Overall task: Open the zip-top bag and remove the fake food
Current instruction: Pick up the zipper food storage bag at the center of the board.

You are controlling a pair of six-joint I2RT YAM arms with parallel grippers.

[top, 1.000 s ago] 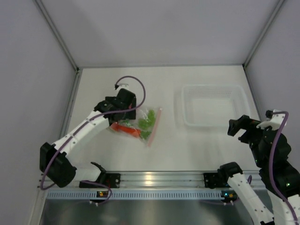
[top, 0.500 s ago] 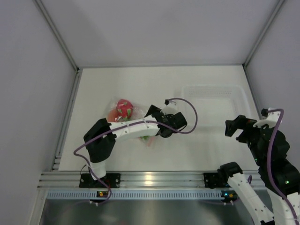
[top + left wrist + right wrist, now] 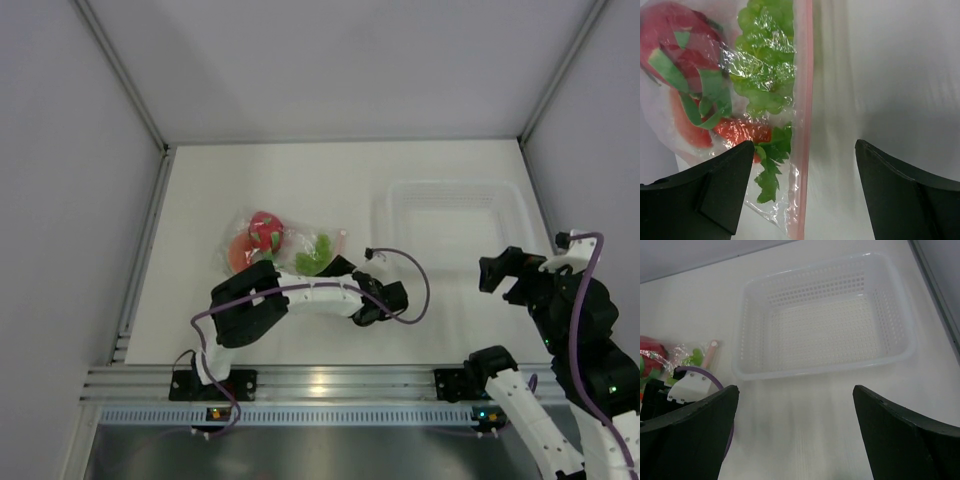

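You are working over a white tabletop (image 3: pixel 300 180). The left arm (image 3: pixel 310 293) is reaching across the middle of it and bending toward the right. The right arm (image 3: pixel 585 330) is standing folded at the right edge.

The clear perforated rectangular plastic tub (image 3: pixel 747 335) is sitting on the right half of the tabletop, toward the far side.

The clear, crinkly zip-top bag (image 3: pixel 290 250) is lying flat on the tabletop left of centre, apart from the tub. Its pinkish zip strip (image 3: pixel 802 100) is forming the edge that is facing the tub.

The left gripper (image 3: pixel 804 150) is hovering at the near end of that strip with its jaws spread wide and gripping nothing. In the left wrist view the strip is running up the gap between the two black fingers (image 3: pixel 705 195). You cannot tell whether either finger is touching the plastic. The right gripper (image 3: pixel 795 390) is also spread wide and carrying nothing. It is hanging above bare tabletop on the near side of the tub.

The fake food (image 3: pixel 760 75) is sitting inside the bag, under the plastic film:
- The magenta dragon fruit with green tips (image 3: pixel 265 230) is occupying the far left part of the bag.
- The red-orange melon slice (image 3: pixel 238 252) is lying along the left side, just beside the dragon fruit.
- The bumpy light-green cluster (image 3: pixel 765 65) is pressing against the zip strip.
- The dark-green leafy piece (image 3: pixel 771 160) is lying at the strip's near end, closest to the left gripper.
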